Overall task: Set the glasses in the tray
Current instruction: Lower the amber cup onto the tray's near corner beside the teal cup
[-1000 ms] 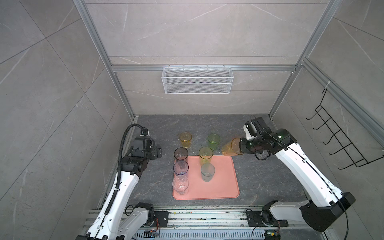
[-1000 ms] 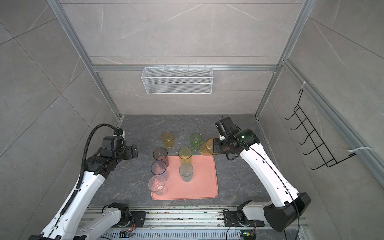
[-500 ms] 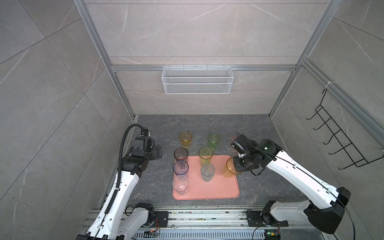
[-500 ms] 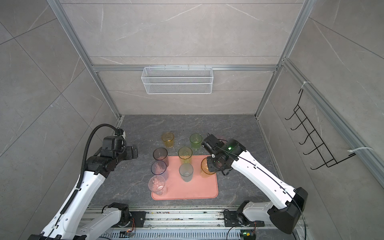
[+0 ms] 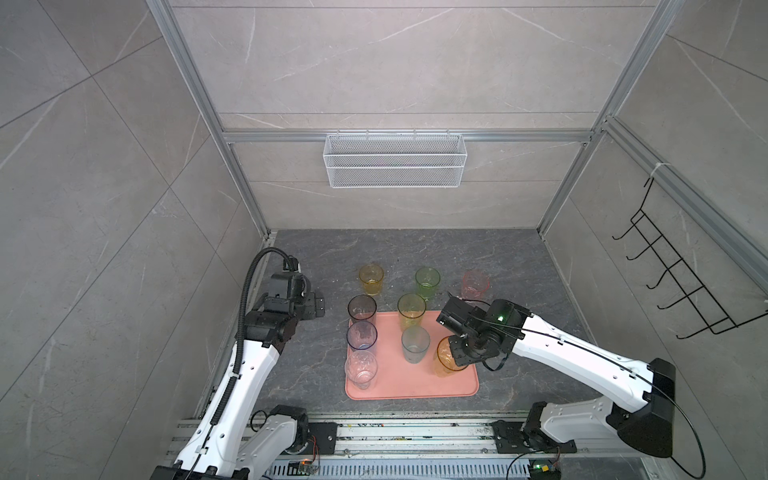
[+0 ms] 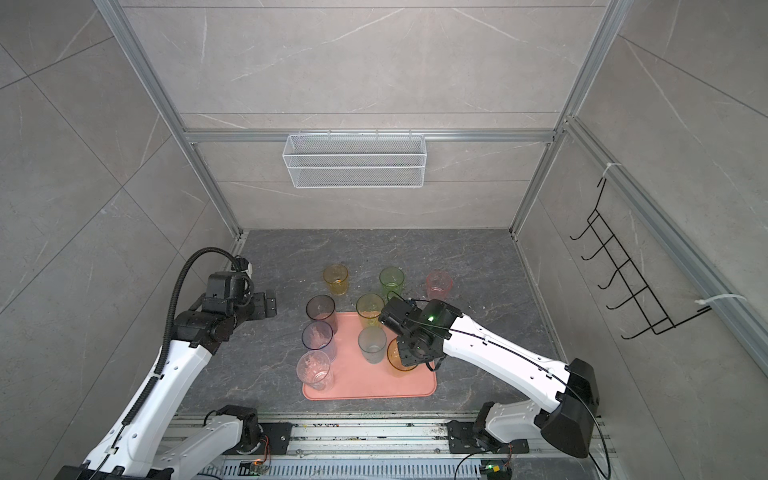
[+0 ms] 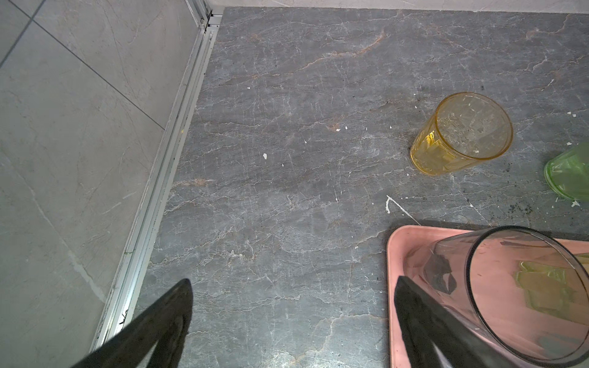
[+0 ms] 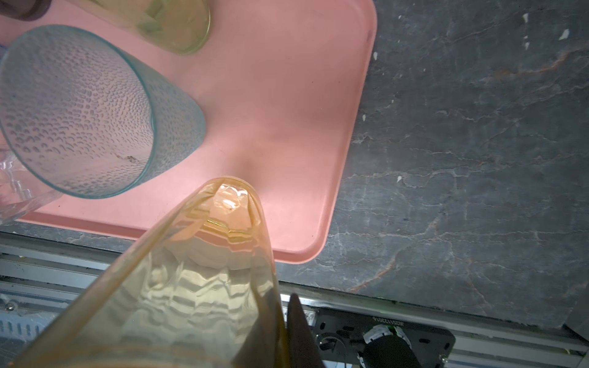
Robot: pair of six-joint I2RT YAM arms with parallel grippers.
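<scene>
Orange glass [image 5: 443, 368] in right end effector [image 5: 460, 353], over tray [image 5: 415, 386] (nr rt rim).

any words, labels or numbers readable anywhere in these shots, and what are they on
None reads clearly.
White printed code, upside down, on the black metal base plate: too blurred to read.
Dark handwritten scribble on the silver aluminium wall rail: illegible.
Flat salmon-pink rectangular plastic tray: no text visible.
</scene>
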